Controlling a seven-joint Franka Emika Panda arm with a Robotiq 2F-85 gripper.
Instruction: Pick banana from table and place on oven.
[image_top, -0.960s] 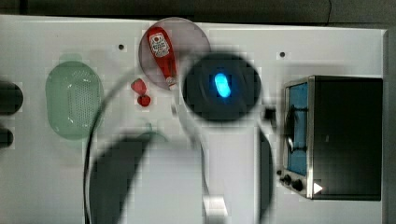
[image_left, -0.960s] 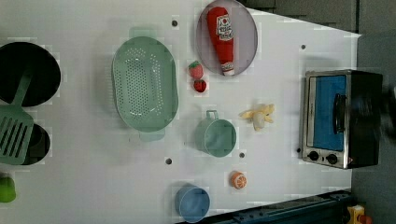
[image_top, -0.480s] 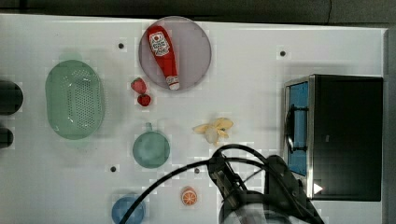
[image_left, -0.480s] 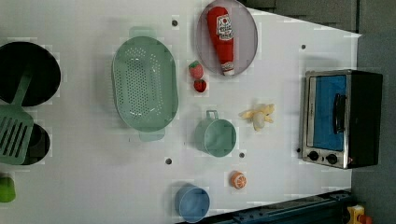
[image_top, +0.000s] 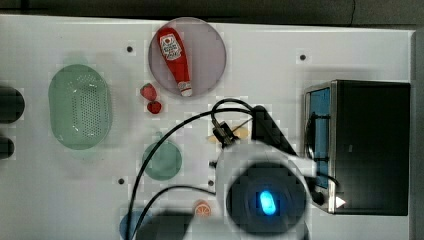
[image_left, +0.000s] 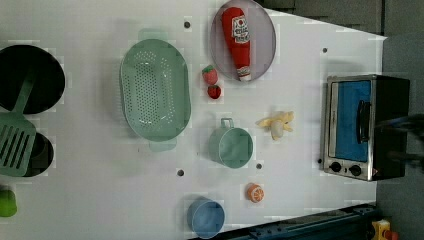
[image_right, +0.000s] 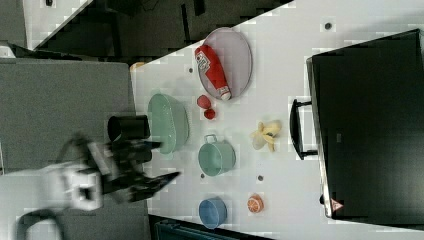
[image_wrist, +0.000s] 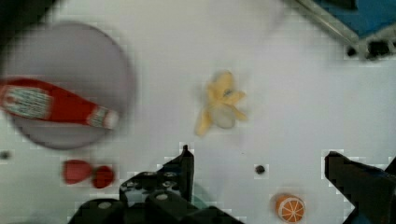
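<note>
The banana (image_left: 276, 125), small, pale yellow and partly peeled, lies on the white table (image_left: 300, 75) between the green cup and the oven (image_left: 365, 127). The oven's black top (image_right: 370, 125) is bare. In the wrist view my gripper (image_wrist: 271, 172) is open, with one dark finger (image_wrist: 184, 168) and the other (image_wrist: 359, 179) wide apart and nothing between them. It hovers high over the table, well above the banana (image_wrist: 219, 105), not touching it. In the top view my arm (image_top: 267, 200) covers most of the banana (image_top: 237, 134).
A red ketchup bottle (image_left: 237, 37) lies on a grey plate. Two strawberries (image_left: 212, 82), a green colander (image_left: 155, 90), a green cup (image_left: 231, 145), an orange slice (image_left: 255, 192) and a blue cup (image_left: 206, 217) stand around. Black pans and a green spatula sit at the left view's left.
In the top view my arm has swung from beside the plate down to the lower middle, over the banana. The banana and the other objects have stayed put.
</note>
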